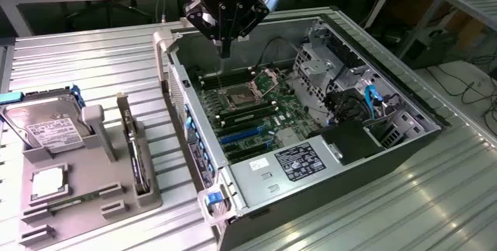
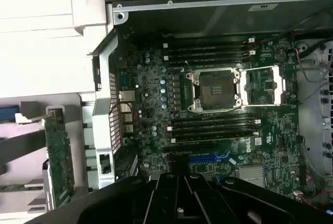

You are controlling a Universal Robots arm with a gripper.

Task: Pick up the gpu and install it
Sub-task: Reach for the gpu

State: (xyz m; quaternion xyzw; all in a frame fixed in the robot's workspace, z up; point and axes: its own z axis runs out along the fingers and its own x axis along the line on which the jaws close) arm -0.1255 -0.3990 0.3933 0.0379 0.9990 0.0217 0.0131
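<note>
At the exterior view's left, a grey holder point(image 1: 89, 172) sits on the ribbed bench point(image 1: 93, 53). A hard drive point(image 1: 43, 127) stands in the holder's upper-left part. The gpu point(image 1: 139, 166) stands on edge in a slot along the holder's right side, untouched (in the wrist view the gpu point(image 2: 57, 156) shows a green face, upright just beside the case). Right of it, the open case point(image 1: 174, 70) lies on its side across the middle of the frame, its board point(image 1: 256, 117) facing up. A socket point(image 1: 237, 98) sits near the board's centre, with blue slots point(image 1: 242, 135) lower down. The hand point(image 1: 224, 50) hangs over the case's upper-left corner, fingers closed together and gripping nothing, well apart from the gpu.
</note>
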